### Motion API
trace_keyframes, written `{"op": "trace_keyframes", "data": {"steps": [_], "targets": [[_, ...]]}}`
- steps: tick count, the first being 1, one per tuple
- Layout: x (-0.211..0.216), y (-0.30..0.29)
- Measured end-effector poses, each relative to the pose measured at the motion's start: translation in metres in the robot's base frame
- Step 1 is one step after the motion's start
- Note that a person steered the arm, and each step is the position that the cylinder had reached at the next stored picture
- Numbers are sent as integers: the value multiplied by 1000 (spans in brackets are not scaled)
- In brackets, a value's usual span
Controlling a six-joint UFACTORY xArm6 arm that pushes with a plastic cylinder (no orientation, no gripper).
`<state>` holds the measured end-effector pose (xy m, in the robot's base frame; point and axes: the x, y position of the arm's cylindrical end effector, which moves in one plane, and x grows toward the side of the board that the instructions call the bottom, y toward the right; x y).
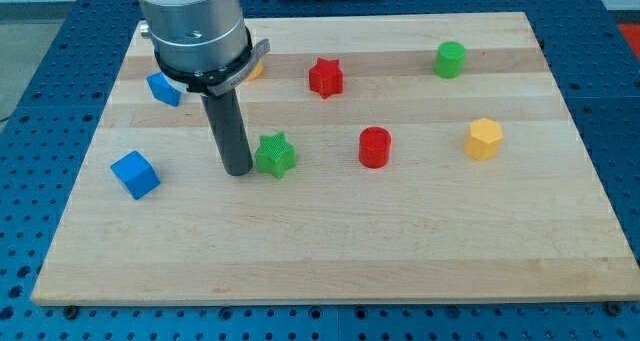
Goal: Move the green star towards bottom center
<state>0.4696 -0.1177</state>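
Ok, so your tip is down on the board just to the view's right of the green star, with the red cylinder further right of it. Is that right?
Not quite. My tip stands just to the view's left of the green star, close against it, not to its right. The red cylinder does lie further to the view's right of the star. The camera view shows this.

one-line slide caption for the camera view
My tip sits just left of the green star on the wooden board.

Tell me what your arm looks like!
My arm ends in a fat, shiny silver-grey cylinder with a black ring under it. A straight dark grey rod hangs below, round like a thick marker. My tip is its flat bottom end. No cables show.
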Motion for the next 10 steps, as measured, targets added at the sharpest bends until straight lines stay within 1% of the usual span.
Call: {"op": "trace_keyframes", "data": {"steps": [1, 2, 3, 4, 5, 6, 7, 8, 9, 10], "targets": [[-36, -16], [-53, -6], [-47, 35], [-16, 46], [25, 46], [26, 46], [-7, 28], [10, -9], [47, -12], [61, 13]]}}
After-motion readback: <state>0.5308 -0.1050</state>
